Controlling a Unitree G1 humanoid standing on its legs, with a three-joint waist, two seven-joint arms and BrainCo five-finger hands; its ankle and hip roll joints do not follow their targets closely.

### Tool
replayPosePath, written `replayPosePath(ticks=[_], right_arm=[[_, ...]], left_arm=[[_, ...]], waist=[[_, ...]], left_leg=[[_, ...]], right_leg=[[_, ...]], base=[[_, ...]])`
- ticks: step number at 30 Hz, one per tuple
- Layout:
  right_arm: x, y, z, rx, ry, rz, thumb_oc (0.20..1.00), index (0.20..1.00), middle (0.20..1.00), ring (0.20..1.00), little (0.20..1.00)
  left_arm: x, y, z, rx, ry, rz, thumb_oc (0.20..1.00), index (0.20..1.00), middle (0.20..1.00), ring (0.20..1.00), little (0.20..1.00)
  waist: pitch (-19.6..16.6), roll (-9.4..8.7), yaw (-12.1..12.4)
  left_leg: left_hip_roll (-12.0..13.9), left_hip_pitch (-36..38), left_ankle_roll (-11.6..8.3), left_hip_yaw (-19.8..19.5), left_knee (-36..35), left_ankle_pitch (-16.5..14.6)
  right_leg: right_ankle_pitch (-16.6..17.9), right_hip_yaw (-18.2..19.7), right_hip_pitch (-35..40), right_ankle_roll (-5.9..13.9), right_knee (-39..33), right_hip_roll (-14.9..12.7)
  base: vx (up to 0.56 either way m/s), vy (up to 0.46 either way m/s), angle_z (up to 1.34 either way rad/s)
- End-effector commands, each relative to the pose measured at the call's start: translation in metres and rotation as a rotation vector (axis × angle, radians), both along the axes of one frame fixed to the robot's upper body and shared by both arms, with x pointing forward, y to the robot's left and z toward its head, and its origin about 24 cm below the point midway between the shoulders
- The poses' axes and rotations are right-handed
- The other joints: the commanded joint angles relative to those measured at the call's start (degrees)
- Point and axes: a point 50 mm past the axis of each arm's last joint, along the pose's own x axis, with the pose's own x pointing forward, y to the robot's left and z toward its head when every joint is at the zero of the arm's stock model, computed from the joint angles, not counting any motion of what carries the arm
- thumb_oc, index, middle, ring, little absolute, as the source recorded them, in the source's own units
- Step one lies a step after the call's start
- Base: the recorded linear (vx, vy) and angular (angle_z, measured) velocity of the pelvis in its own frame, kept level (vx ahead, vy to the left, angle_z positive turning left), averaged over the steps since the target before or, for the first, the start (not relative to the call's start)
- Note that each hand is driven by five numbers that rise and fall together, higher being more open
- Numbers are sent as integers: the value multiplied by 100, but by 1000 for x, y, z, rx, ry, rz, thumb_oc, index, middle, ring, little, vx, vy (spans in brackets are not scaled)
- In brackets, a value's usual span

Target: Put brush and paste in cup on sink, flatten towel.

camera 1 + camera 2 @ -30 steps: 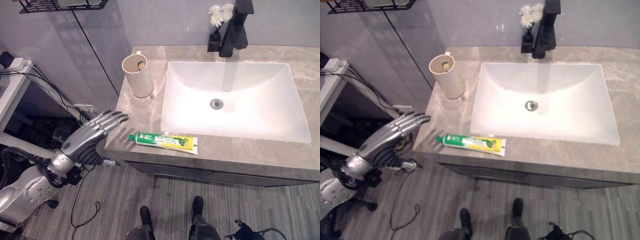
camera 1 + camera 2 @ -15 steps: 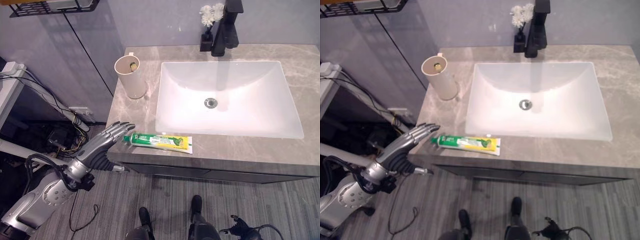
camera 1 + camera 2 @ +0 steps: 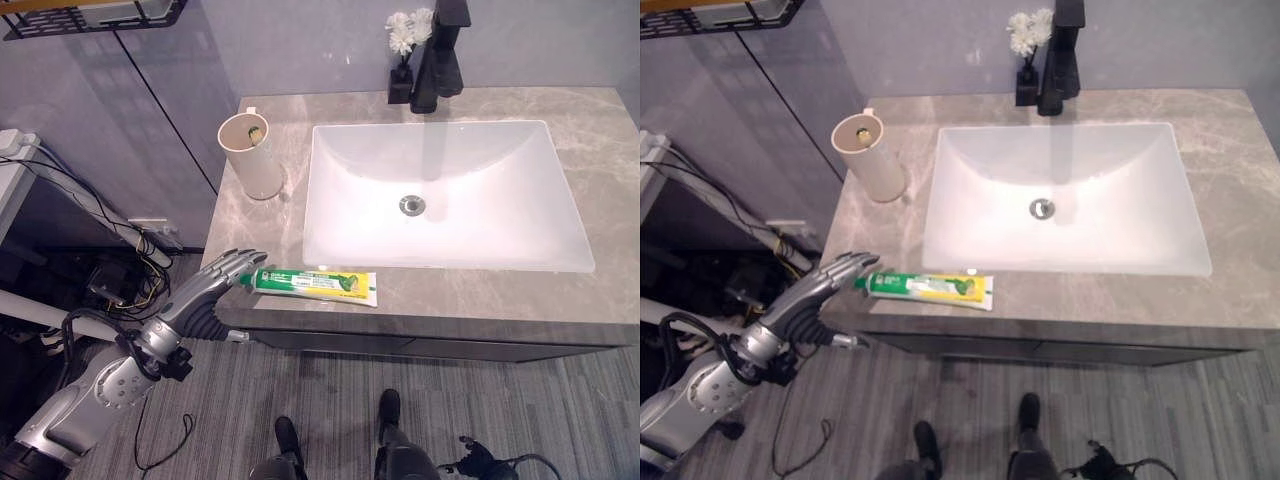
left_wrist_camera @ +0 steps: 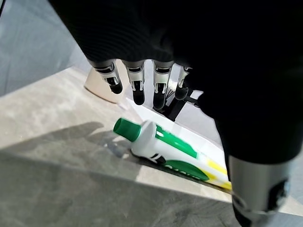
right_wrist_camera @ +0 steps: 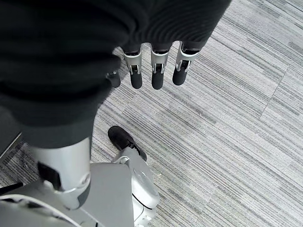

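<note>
The paste (image 3: pixel 314 284) lies flat along the counter's (image 3: pixel 250 225) front edge, just before the sink (image 3: pixel 440 195), green cap toward the left hand (image 3: pixel 215 285). That hand's straight, slightly spread fingers (image 4: pixel 138 90) hover just above the cap without touching, as its wrist view shows. The cup (image 3: pixel 250 155) stands behind, something yellowish inside. The right hand (image 5: pixel 151 71) hangs over floor, fingers relaxed.
</note>
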Motion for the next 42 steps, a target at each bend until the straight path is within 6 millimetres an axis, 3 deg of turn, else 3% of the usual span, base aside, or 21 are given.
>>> replayPosePath(ticks=[1,5,20,36,42], right_arm=[[17,12,2,28,-62,-14,1000,1000,1000,1000,1000],[25,16,4,53,-95,-20,1000,1000,1000,1000,1000],[24,13,3,44,-84,-52,1000,1000,1000,1000,1000],[33,16,6,67,-128,-73,1000,1000,1000,1000,1000],[32,15,6,69,-129,-81,1000,1000,1000,1000,1000]], left_arm=[[8,-8,10,-85,-36,-30,1000,1000,1000,1000,1000],[10,-7,7,-131,-21,-3,1000,1000,1000,1000,1000],[19,-9,10,-302,11,19,1000,1000,1000,1000,1000],[25,-13,11,-305,12,14,1000,1000,1000,1000,1000],[25,-15,11,-230,-5,-2,1000,1000,1000,1000,1000]], waist=[[12,-124,-69],[37,-134,-96],[120,-123,-139],[212,-142,-207],[216,-149,-238]], left_leg=[[181,-163,-266,-207,33,372],[187,-210,-271,-180,33,388],[193,-418,-285,-119,33,410],[162,-506,-284,-96,33,399],[168,-499,-286,-81,33,385]], right_leg=[[-358,104,330,497,54,-235],[-335,137,250,484,54,-223],[-265,263,-58,477,54,-224],[-217,347,-211,476,54,-231],[-215,370,-223,481,54,-233]], base=[[0,0,0],[0,0,0],[10,-3,-4],[2,0,-1],[0,0,0]])
